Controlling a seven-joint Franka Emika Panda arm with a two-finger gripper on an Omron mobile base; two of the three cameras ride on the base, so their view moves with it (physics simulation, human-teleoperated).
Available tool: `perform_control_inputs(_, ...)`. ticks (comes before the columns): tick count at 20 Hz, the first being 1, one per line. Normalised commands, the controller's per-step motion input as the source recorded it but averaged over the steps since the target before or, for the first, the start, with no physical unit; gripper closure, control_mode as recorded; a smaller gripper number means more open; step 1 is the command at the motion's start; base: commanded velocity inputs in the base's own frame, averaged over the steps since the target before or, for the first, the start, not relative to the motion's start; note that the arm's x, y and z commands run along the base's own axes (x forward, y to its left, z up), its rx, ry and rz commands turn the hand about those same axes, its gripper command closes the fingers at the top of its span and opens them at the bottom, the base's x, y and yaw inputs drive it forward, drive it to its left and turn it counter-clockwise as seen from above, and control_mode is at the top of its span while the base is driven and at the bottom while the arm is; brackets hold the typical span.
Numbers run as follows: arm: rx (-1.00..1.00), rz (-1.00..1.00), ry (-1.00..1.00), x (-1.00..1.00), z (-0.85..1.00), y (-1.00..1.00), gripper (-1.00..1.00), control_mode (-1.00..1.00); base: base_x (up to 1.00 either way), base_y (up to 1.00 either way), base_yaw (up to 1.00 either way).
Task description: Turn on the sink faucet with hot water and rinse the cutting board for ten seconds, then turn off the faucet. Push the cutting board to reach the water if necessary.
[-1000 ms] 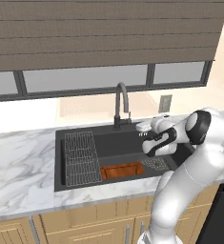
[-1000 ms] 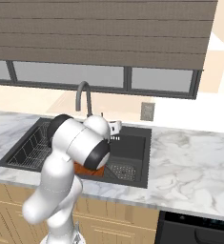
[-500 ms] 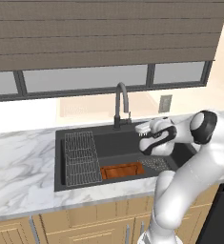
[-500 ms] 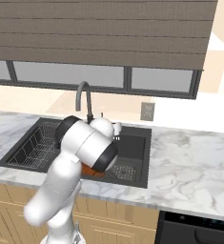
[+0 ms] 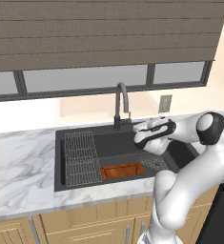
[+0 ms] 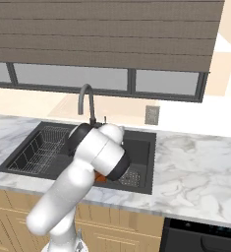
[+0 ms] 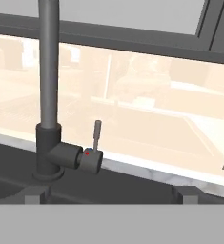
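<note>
Facing 1 sink faucet (image 7: 49, 95), jaws apart, 1 cutting board (image 5: 122, 170) in 1 sink (image 5: 108, 143), 1 rack (image 5: 80, 157)

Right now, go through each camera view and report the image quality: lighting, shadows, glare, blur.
Left base view: flat, even rendered light, soft focus, the reddish-brown wooden cutting board readable in the matte charcoal sink. Right base view: the white arm blocks the basin's middle. Hand view: the dark-grey gooseneck faucet and its side lever are sharp, the pale backsplash below the window looks washed out, no glare on the metal.
</note>
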Motion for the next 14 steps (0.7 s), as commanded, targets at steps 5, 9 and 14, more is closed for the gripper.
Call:
perform_control_inputs(5, 0.0, -0.03, 0.0, 0.05, 0.0, 0.04, -1.0, -1.0, 0.0, 0.0, 0.0)
perform_control_inputs(9, 0.0, -0.02, 0.0, 0.03, 0.0, 0.0, -1.0, -1.0, 0.0, 0.0, 0.0)
perform_control_inputs(14, 0.0, -0.02, 0.0, 0.08, 0.0, 0.0, -1.0, -1.0, 0.0, 0.0, 0.0)
